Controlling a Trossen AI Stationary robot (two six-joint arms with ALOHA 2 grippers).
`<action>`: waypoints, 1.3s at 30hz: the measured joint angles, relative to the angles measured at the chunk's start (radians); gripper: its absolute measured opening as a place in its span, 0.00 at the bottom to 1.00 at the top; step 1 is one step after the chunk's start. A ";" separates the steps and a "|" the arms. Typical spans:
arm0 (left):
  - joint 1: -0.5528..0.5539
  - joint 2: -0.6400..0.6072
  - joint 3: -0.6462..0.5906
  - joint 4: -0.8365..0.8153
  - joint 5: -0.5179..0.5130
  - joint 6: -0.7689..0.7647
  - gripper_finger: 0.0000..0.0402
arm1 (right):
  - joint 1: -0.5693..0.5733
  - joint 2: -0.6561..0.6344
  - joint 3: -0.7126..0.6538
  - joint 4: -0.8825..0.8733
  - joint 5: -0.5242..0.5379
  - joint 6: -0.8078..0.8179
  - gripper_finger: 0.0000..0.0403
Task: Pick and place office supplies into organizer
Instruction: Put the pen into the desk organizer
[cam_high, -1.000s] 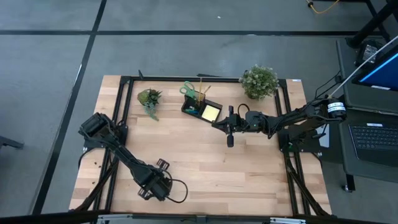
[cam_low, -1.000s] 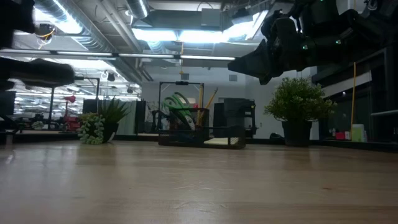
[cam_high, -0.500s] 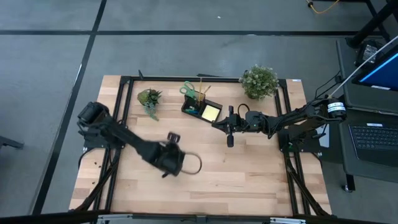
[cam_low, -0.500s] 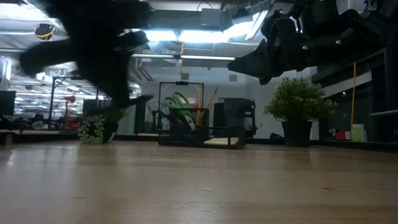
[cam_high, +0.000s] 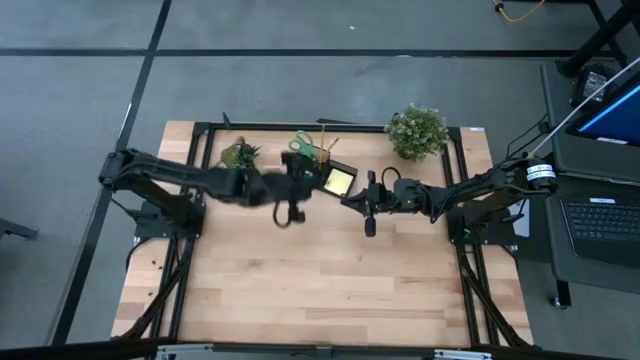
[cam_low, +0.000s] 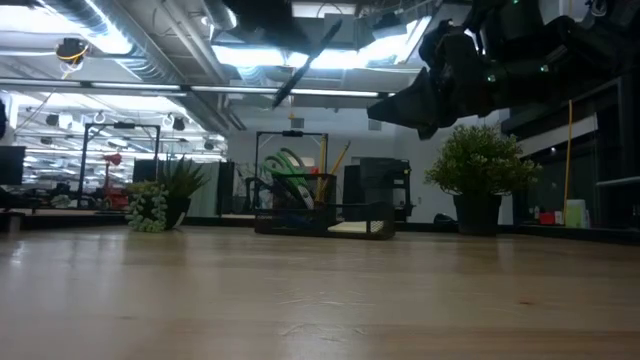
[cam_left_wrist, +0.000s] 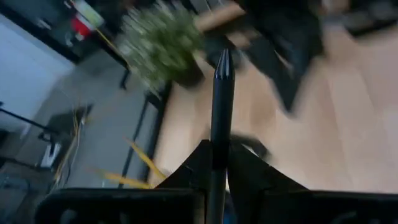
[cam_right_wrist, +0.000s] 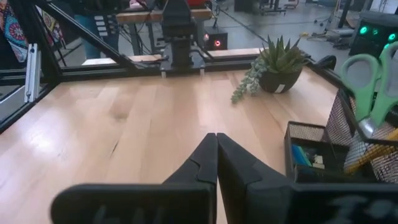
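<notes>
The black mesh organizer (cam_high: 322, 172) stands at the table's far middle, with green-handled scissors (cam_high: 303, 145) and pencils (cam_high: 328, 140) in its cup and a yellow sticky-note pad (cam_high: 338, 181) in its tray. My left gripper (cam_high: 290, 190) hangs just left of and nearer than the organizer, shut on a black pen (cam_left_wrist: 219, 118), which also shows slanting high in the low view (cam_low: 305, 65). My right gripper (cam_high: 368, 207) waits just right of the organizer, shut with nothing in it (cam_right_wrist: 216, 155). My left gripper pinches the pen's barrel (cam_left_wrist: 214, 165) between its two fingers. The pen's pointed end (cam_left_wrist: 222, 62) sticks out well past the fingertips. The pen is lifted clear of the table and slants in the air.
A small succulent (cam_high: 240, 158) sits left of the organizer and a bushier potted plant (cam_high: 418, 130) to its right, both along the far edge. The bare wooden tabletop (cam_high: 330, 280) stretches toward the near edge. A black frame rail (cam_high: 200, 200) runs along the sides.
My left gripper has swung up from low near the table's near-left corner toward the far edge, ending beside the organizer. It has tipped from pointing steeply down to a slant well short of level. My right gripper has kept still.
</notes>
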 joint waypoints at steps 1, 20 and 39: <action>0.032 -0.012 0.000 0.040 0.029 0.022 0.07 | 0.000 0.000 0.000 -0.004 -0.002 0.006 0.02; 0.446 0.103 0.001 0.430 0.565 -0.112 0.07 | 0.045 0.000 0.000 -0.057 -0.037 0.050 0.02; 0.507 0.105 -0.304 0.913 0.636 -0.167 0.07 | 0.086 0.000 0.000 -0.143 -0.045 0.082 0.02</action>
